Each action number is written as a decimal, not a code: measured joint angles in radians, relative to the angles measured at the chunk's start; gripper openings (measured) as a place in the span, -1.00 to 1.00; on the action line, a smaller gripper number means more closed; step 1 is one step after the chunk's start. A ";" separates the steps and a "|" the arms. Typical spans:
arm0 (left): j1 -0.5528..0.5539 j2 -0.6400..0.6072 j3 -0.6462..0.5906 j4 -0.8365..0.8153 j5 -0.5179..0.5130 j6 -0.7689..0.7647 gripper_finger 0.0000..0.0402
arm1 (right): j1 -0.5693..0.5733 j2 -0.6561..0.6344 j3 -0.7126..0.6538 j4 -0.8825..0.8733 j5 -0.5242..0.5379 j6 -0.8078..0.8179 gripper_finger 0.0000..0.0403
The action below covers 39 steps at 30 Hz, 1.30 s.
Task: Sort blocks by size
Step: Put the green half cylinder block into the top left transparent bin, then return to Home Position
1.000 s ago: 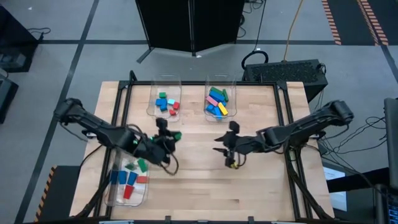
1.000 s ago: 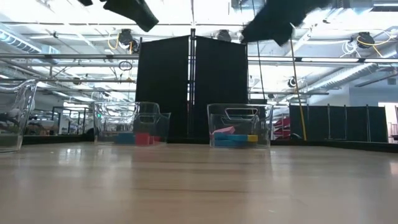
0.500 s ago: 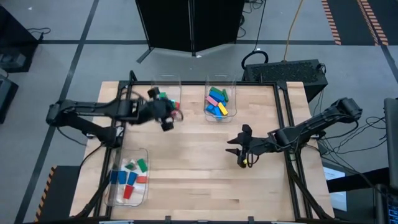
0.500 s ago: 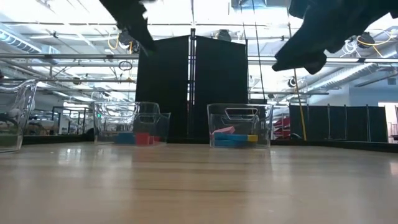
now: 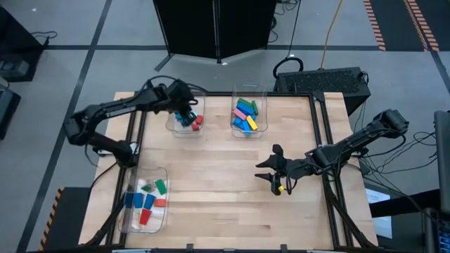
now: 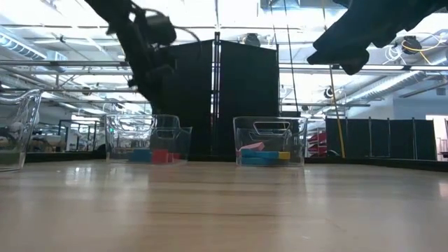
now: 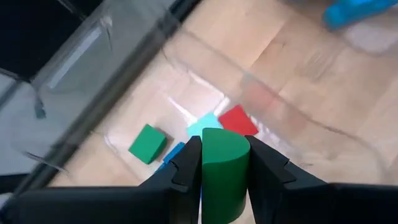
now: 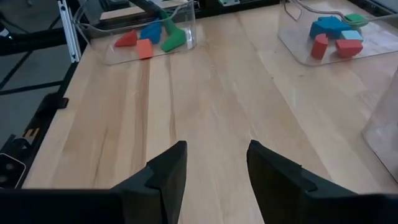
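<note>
Moved since half a second ago: your left arm has swung farther over the back-left clear bin (image 5: 184,121), and your right arm has barely shifted.

Counter (image 5: 225,211): bare wood between the bins; nothing loose on it that I can make out.

Bins: three clear tubs. The back-left one lies directly below the left jaws; the back-right one (image 5: 246,116) holds the longer blocks; the front-left one (image 5: 144,200) sits well away from both jaws.

Left gripper (image 7: 225,163): jaws pinching a green block (image 7: 224,171) by its two flat sides, rounded top showing between the fingers.

Right gripper (image 8: 212,167): jaws spread, nothing between them, hanging over bare counter, well apart from any bin.

Blocks below the left jaws: a red block (image 7: 237,120), a cyan block (image 7: 205,124), and a second green block (image 7: 148,143).

Handling, as a judgement: small, rigid, light, probably smooth-faced. Take hold across parallel flat faces, not the curved top, or it may slip.
</note>
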 joint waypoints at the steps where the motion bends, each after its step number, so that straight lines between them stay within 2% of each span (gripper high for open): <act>1: 0.014 0.017 0.000 0.000 0.012 0.003 -0.57 | 0.001 0.000 0.000 -0.001 0.000 -0.001 -0.20; 13: 0.098 0.220 0.000 0.005 0.114 0.083 -0.57 | 0.004 0.000 0.000 -0.005 -0.005 -0.006 -0.20; 18: 0.107 0.271 0.000 0.032 0.128 0.088 -0.43 | 0.004 0.000 0.000 -0.012 -0.005 -0.007 -0.20; 27: 0.106 0.271 0.000 0.051 0.137 0.109 0.02 | 0.004 0.000 0.000 -0.020 -0.005 -0.028 -0.20; 33: 0.104 0.258 0.000 0.050 0.164 0.114 0.07 | 0.004 0.000 0.000 -0.020 -0.005 -0.029 -0.20; 39: 0.094 0.190 0.000 0.052 0.186 0.113 0.08 | 0.004 0.000 0.000 -0.018 0.000 -0.035 -0.20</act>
